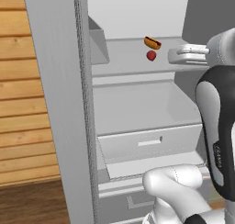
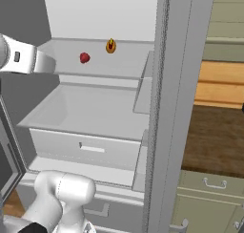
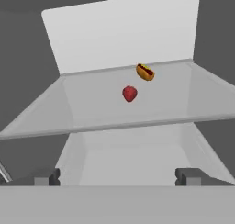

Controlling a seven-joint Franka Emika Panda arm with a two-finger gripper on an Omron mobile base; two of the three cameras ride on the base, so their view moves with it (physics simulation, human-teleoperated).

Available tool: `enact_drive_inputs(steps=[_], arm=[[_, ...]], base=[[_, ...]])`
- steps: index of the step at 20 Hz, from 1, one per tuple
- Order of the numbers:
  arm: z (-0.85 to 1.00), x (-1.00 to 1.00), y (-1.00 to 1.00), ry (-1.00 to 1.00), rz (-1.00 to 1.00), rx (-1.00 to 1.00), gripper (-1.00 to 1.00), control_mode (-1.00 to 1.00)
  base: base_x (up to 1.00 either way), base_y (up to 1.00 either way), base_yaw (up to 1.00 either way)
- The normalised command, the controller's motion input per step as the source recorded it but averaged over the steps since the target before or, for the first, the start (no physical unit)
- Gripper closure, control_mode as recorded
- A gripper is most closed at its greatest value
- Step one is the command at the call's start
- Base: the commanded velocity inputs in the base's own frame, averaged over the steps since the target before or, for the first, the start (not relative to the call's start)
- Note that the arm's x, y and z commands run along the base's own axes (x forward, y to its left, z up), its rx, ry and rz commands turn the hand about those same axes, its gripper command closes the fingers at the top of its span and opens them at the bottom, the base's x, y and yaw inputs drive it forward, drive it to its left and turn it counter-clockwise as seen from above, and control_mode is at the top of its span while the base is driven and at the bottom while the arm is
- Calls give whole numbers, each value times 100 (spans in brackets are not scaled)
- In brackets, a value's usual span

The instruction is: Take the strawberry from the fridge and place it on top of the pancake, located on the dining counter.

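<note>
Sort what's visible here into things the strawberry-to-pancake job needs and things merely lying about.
Belongs to the job:
- strawberry, on the upper shelf
- fridge, doors open
- gripper, open, apart from the strawberry and short of the shelf

Just lying about:
- hot dog, behind the strawberry on the same shelf
- drawer in the fridge, lower down

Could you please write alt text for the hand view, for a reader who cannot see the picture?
A small red roundish strawberry lies on a light-grey fridge shelf, with an orange-yellow hot dog in a bun a little behind it near the pale back wall. Two dark fingers of the open gripper rise at the bottom edge, wide apart and short of the shelf.
</note>
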Motion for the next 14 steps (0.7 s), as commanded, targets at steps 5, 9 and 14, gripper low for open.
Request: enact_drive_inputs(steps=[5, 9, 14], arm=[[-2, 55, -21, -5, 0, 0, -100, -100], [-38, 32, -11, 0, 0, 0, -100, -100], [-43, 70, -5, 0, 0, 0, -100, -100]], base=[[0, 0, 0], [0, 0, 0], [0, 0, 0]])
